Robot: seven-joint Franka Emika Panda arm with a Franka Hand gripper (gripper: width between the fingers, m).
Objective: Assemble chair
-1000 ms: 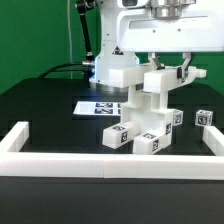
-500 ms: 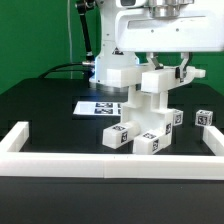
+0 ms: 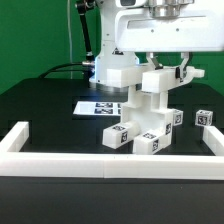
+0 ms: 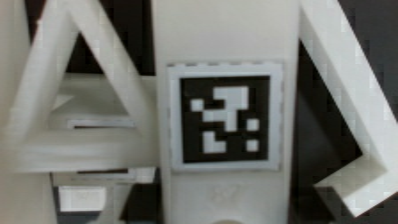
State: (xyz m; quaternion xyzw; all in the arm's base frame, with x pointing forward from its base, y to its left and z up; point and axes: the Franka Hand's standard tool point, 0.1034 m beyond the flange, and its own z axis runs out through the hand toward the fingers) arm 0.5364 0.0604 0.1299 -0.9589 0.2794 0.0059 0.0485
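The partly built chair (image 3: 147, 118) stands in the middle of the black table, a stack of matte white blocks with tags on its lower faces. My gripper (image 3: 166, 70) hangs straight above it and is shut on its topmost white bar (image 3: 156, 80). In the wrist view this bar (image 4: 228, 60) fills the centre with a square tag (image 4: 226, 118) facing the camera, and other white chair pieces (image 4: 80, 110) lie beside and behind it. My fingertips do not show in the wrist view.
A small tagged white block (image 3: 205, 118) lies loose at the exterior view's right. The marker board (image 3: 98, 106) lies flat behind the chair. White border rails (image 3: 100, 162) frame the table at the front and both sides. The arm's base (image 3: 110, 70) stands at the back.
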